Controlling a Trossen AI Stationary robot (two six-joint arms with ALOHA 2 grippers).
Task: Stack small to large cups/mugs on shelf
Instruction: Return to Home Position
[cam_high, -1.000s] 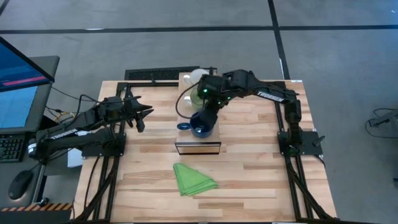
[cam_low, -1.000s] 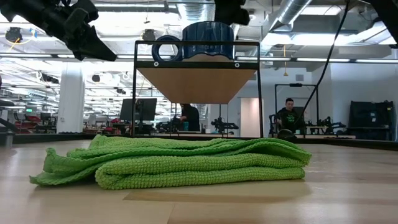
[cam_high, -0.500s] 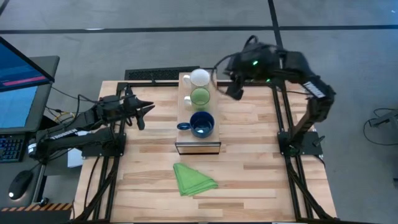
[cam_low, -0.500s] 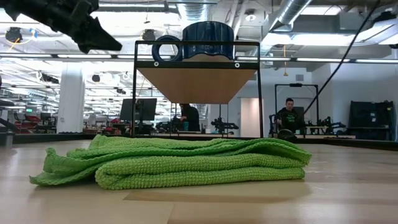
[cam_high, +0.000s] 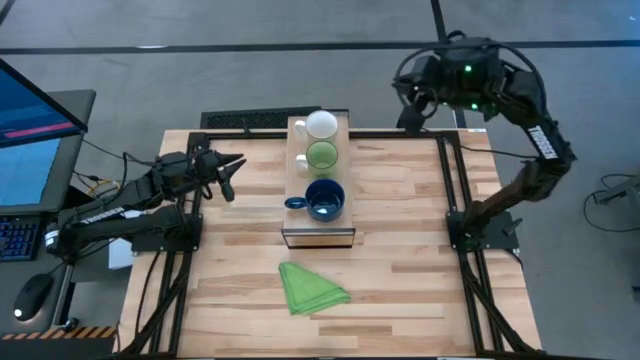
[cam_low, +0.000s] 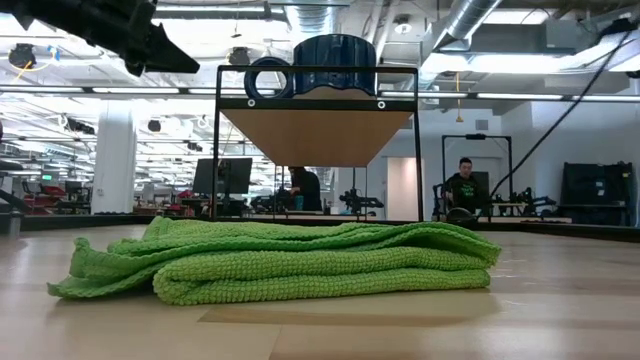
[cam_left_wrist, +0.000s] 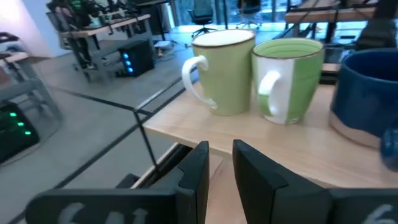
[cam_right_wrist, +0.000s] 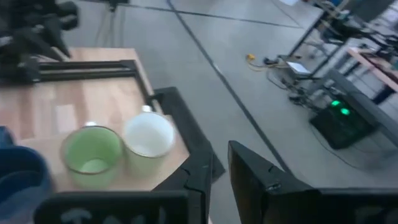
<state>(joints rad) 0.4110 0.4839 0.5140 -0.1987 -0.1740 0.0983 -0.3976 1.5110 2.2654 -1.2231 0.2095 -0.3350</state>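
Right claw (cam_high: 412, 108) has lifted further, past the desk's (cam_high: 400, 260) far right corner, fingers nearly closed, empty. Left claw (cam_high: 233, 172) (nearly closed, empty) waits left of shelf (cam_high: 318, 236). On the shelf, in a row: white mug (cam_high: 321, 125), green mug (cam_high: 321, 156), blue mug (cam_high: 324, 199). Legible writing: TROSSEN on the arms.

Three mugs in a row on the shelf (cam_left_wrist: 249, 134)

Pale mug (cam_left_wrist: 227, 73), green mug (cam_left_wrist: 291, 79), blue mug (cam_left_wrist: 367, 93) — left end effector (cam_left_wrist: 221, 163) fingers nearly together, empty.

Three mugs in white, light green and dark blue on a light-wood shelf.
White mug (cam_high: 321, 125), light green mug (cam_high: 321, 156), dark blue mug (cam_high: 324, 199); pale wood shelf (cam_high: 298, 180); bright green cloth (cam_high: 311, 287); black arms.
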